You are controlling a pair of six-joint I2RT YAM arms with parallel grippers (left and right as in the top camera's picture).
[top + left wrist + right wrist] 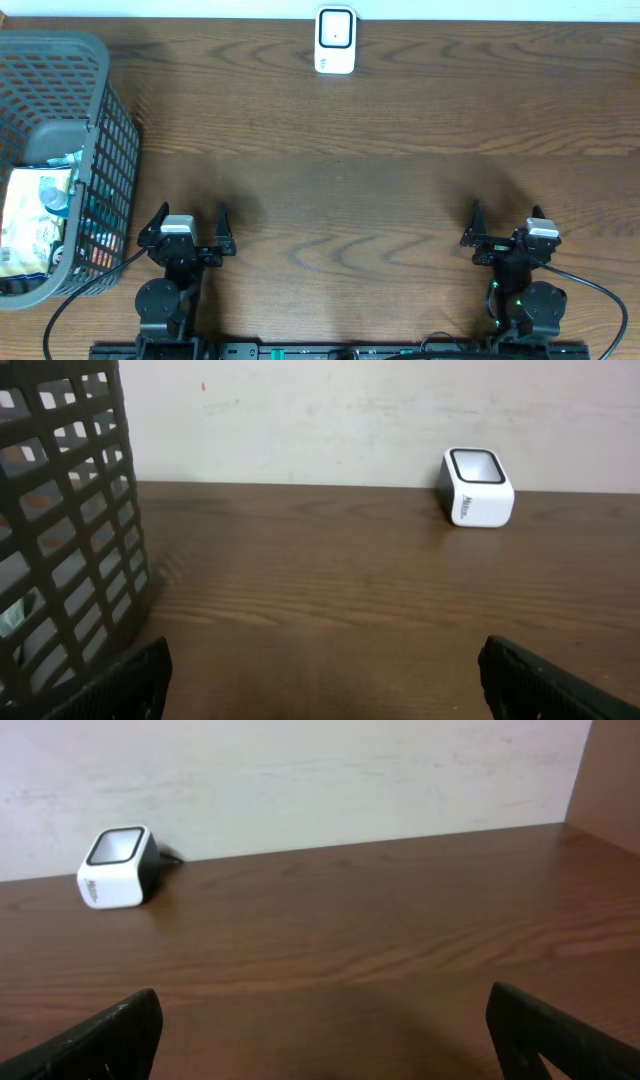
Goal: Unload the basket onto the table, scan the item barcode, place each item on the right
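- The left gripper (190, 218) is seen with its jaws spread wide and nothing between them; in the left wrist view only bare table (330, 590) lies between the two fingertips (135, 675).
- The right gripper (507, 228) is likewise spread wide and empty, with open wood ahead of it in its own wrist view.
- Both grippers are held well above the near edge of the table, well apart from each other.
- The basket (105, 130) is found just beside the left gripper, on its left; its grid wall (70, 510) fills the left of the left wrist view.
- Inside the basket a flat white packet (30, 215) is seen, its long axis running away from the robot, with a small bottle (58, 200) lying against it; no barcode can be made out.
- The scanner (335, 40) is set at the far edge of the table against the wall, roughly midway between the arms and well apart from both; it appears ahead and to the right for the left gripper (478, 488), ahead and to the left for the right (115, 868).
- The left arm is judged much the nearer to the packet, so a reach to the left and over the basket rim is called for first.
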